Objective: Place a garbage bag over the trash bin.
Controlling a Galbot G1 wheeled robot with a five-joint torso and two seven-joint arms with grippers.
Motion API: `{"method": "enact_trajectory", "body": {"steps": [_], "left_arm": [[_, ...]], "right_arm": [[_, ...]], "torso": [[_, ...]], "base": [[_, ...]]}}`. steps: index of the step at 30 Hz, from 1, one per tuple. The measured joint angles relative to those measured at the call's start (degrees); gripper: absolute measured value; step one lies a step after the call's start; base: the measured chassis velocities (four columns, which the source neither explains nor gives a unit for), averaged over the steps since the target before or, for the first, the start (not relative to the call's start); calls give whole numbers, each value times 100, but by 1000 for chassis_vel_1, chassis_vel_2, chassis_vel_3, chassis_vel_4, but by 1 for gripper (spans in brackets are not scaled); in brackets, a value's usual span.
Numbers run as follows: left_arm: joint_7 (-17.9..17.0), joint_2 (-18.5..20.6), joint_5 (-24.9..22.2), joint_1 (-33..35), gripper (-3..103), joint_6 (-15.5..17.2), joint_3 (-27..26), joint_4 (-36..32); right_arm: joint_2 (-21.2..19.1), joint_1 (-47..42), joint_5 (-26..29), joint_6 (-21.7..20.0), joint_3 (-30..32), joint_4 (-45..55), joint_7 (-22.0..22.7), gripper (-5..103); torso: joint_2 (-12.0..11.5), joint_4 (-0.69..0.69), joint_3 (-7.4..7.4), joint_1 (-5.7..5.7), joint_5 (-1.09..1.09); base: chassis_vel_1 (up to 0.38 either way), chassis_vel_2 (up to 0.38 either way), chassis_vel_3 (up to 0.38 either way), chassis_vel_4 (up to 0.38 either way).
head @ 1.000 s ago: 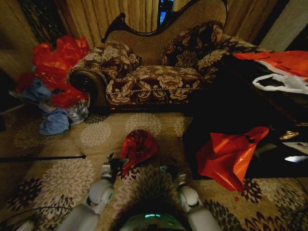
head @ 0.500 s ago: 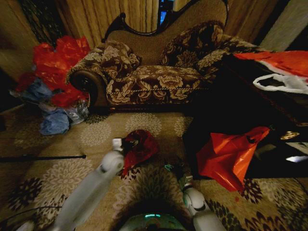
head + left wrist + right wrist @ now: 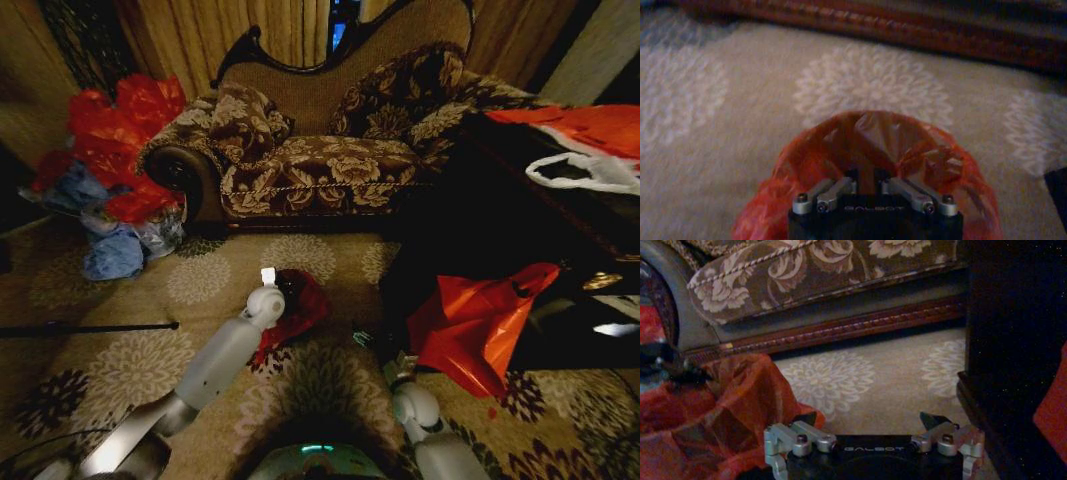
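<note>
Crinkly deep-red garbage bag (image 3: pixel 296 305) on near carpet (image 3: pixel 130 370), nearly closed left gripper (image 3: pixel 870 182) still closing on it, right gripper (image 3: pixel 870 419) near right, wide open, empty; likely to tear or slip if tugged; sofa (image 3: pixel 320 150) beyond.

Dim, warm light throughout; the head view bows at its edges and its right side sinks into near-black shadow (the dark desk (image 3: pixel 520 230) barely reads). The left wrist view is soft, its patterned beige carpet (image 3: pixel 720 130) blurred
</note>
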Motion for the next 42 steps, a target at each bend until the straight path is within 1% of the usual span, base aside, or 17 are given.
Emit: {"method": "enact_trajectory", "body": {"steps": [1, 3, 4, 5, 6, 7, 10, 13, 18, 19, 23, 26, 30, 33, 35, 37, 42], "left_arm": [[0, 0, 0, 0, 17, 0, 0, 0], [-583, -9, -373, -36, 7, -5, 106, -108], [-780, -4, -465, -41, 3, -27, 148, -150], [-780, -4, -465, -41, 3, -27, 148, -150], [-983, 1, -545, -43, 1, -65, 184, -163], [-983, 1, -545, -43, 1, -65, 184, -163], [-1356, -87, -737, -117, 0, -157, 219, -36], [-1421, -237, -769, -215, 0, -211, 242, 221], [-1331, -484, -726, -439, 0, -273, 270, 954], [-1230, -614, -593, -556, 0, -330, 282, 1325], [-1107, -734, -416, -641, 0, -393, 272, 1610], [-809, -910, -192, -820, 0, -458, 244, 2206], [-759, -1009, -159, -905, 0, -484, 224, 2449], [-592, -1297, 6, -1091, 0, -612, 189, 3142], [-538, -1336, 45, -1120, 0, -630, 189, 3247], [-359, -1468, 160, -1231, 0, -680, 199, 3542], [-84, -1701, 302, -1424, 0, -747, 220, 3950]], "right_arm": [[0, 0, 0, 0, 0, 0, 0, 100], [-52, -38, 145, -33, 61, 38, 11, 100], [-64, -58, 163, -33, 95, 43, 9, 100], [-64, -58, 163, -33, 95, 43, 9, 100], [-83, -83, 184, -32, 139, 44, 9, 100], [-83, -83, 184, -32, 139, 44, 9, 100], [-138, -130, 217, 5, 203, 45, -2, 100], [-164, -141, 236, 21, 210, 43, -4, 100], [-194, -122, 263, 27, 170, 25, -7, 100], [-208, -87, 280, 24, 139, 4, -9, 100], [-240, -42, 310, 9, 119, -18, -9, 100], [-320, 3, 364, -7, 102, -54, -15, 100], [-340, 14, 380, -12, 98, -66, -16, 100], [-392, 28, 415, -27, 98, -77, -18, 100], [-399, 28, 419, -28, 98, -78, -19, 100], [-411, 29, 422, -29, 99, -87, -24, 100], [-414, 33, 422, -28, 80, -115, -32, 100]], "torso": [[0, 0, 0, 0, 0], [0, -1, 0, -1, -1], [0, -2, -1, -1, 0], [0, -2, -1, -1, 0], [0, -2, -1, -1, 0], [0, -2, -1, -1, 0], [0, 1, -1, -1, -1], [0, -2, -1, -1, 0], [0, -1, 0, -1, -1], [0, -1, 0, -1, -1], [0, -2, 0, -1, 0], [0, 0, 0, 0, -1], [0, 0, 0, -1, -1], [0, -2, 0, -1, -1], [0, -1, 0, -1, -1], [0, 0, 0, -1, -1], [0, -2, 0, -1, 0]], "base": [[0, 0, 0, 0], [0, 0, 0, 0], [0, 0, 0, 0], [0, 0, 0, 0], [0, 0, 0, 0], [0, 0, 0, 0], [0, 0, 0, 0], [0, 0, 0, 0], [0, 0, 0, 0], [0, 0, 0, 0], [0, 0, 0, 0], [0, 0, 0, 0], [0, 0, 0, 0], [0, 0, 0, 0], [0, 0, 0, 0], [0, 0, 0, 0], [0, 0, 0, 0]]}}
